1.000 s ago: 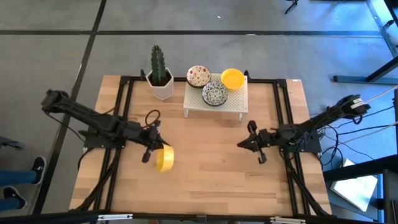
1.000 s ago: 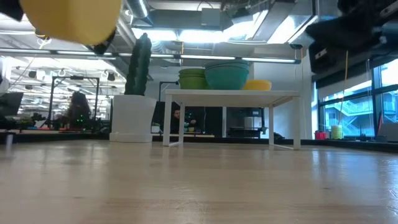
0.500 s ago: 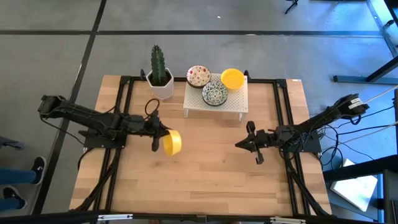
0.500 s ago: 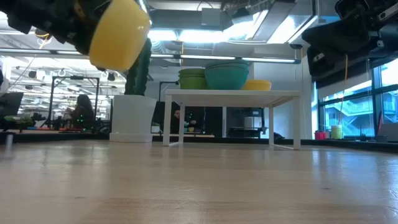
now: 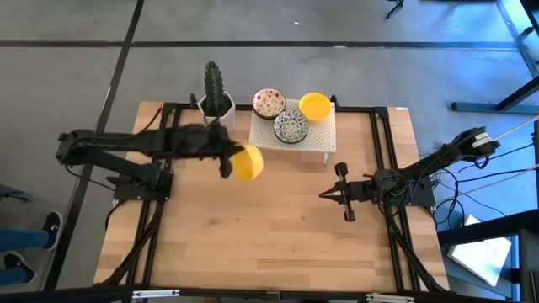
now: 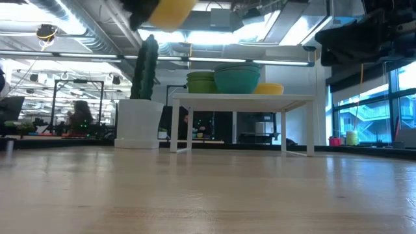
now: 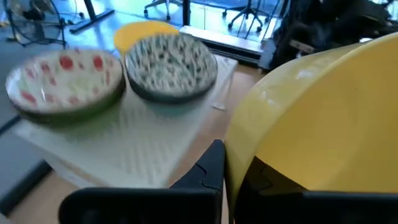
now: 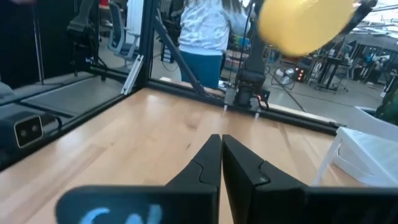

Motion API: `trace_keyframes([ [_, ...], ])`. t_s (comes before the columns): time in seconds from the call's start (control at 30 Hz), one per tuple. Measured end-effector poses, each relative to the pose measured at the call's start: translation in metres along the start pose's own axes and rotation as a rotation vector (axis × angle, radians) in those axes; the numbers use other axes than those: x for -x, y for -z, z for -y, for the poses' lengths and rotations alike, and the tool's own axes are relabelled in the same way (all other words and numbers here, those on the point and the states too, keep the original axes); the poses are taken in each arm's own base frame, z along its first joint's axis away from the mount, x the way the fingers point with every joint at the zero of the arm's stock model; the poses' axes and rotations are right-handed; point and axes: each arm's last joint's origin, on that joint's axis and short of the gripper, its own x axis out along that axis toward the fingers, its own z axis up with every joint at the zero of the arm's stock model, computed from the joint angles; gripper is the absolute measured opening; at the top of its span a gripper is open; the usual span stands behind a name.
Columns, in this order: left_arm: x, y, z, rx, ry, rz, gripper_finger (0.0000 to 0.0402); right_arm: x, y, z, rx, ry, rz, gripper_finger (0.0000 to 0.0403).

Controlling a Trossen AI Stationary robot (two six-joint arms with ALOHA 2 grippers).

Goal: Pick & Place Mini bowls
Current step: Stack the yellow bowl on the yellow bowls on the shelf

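Observation:
My left gripper (image 5: pixel 229 160) is shut on a plain yellow mini bowl (image 5: pixel 248 162), held in the air left of and nearer than the white perforated rack (image 5: pixel 310 141). In the low view this bowl (image 6: pixel 170 9) is high above the table. On the rack sit a red-specked bowl (image 5: pixel 269 103), a blue-green patterned bowl (image 5: pixel 290 127) and another yellow bowl (image 5: pixel 315 106). In the left wrist view they are the red-specked bowl (image 7: pixel 62 78), the patterned bowl (image 7: pixel 171 67) and the yellow bowl (image 7: pixel 146 30). My right gripper (image 5: pixel 342 194) is shut, right of the table's middle, touching nothing. My left gripper pinches the yellow bowl by its wall near the rim (image 7: pixel 245 155). One finger (image 7: pixel 208 171) lies on one face of the wall, and the other face's contact is hidden by the bowl. It comes level from the table's left. The bowl is lifted clear and tipped on its side.
A cactus in a white hexagonal pot (image 5: pixel 217 109) stands left of the rack, close to the left arm's far side. Bare wooden table (image 5: pixel 278 236) lies nearer than both grippers. Black frame rails (image 5: pixel 166 126) run along the table's sides.
My left gripper has risen and travelled toward the far edge and rightward, toward the rack, carrying the yellow bowl with it. The bowl has stayed in the hold and climbed to the top of the low view.

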Motion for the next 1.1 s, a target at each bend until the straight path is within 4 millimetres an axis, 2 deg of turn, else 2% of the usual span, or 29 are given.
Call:
trace_keyframes([
  [0.17, -0.018, -0.049, -0.007, -0.07, -0.052, -0.03, 0.0003, 0.0, 0.001, 0.0, 0.0, 0.005, -0.014, 0.0016],
  [0.37, -0.042, -0.11, -0.021, -0.138, -0.02, -0.036, 0.0003, 0.0, 0.002, 0.0, -0.019, 0.004, -0.017, 0.0016],
  [0.47, -0.054, -0.139, -0.034, -0.188, -0.059, -0.062, 0.0003, 0.0, 0.002, 0.0, -0.009, 0.003, -0.021, 0.0016],
  [0.63, -0.08, -0.174, -0.056, -0.227, -0.118, -0.088, 0.0003, 0.0, 0.002, -0.001, -0.027, -0.014, -0.017, 0.0016],
  [0.83, -0.112, -0.203, -0.081, -0.224, -0.094, -0.034, 0.0003, 0.0, 0.002, -0.001, -0.041, -0.03, -0.014, 0.0016],
  [0.9, -0.126, -0.202, -0.09, -0.221, -0.073, 0.011, 0.0003, 0.0, 0.002, -0.001, -0.058, -0.03, -0.015, 0.0016],
  [1.1, -0.149, -0.2, -0.124, -0.179, -0.058, 0.047, 0.0003, 0.0, 0.005, -0.002, -0.084, -0.034, -0.042, 0.0016],
])
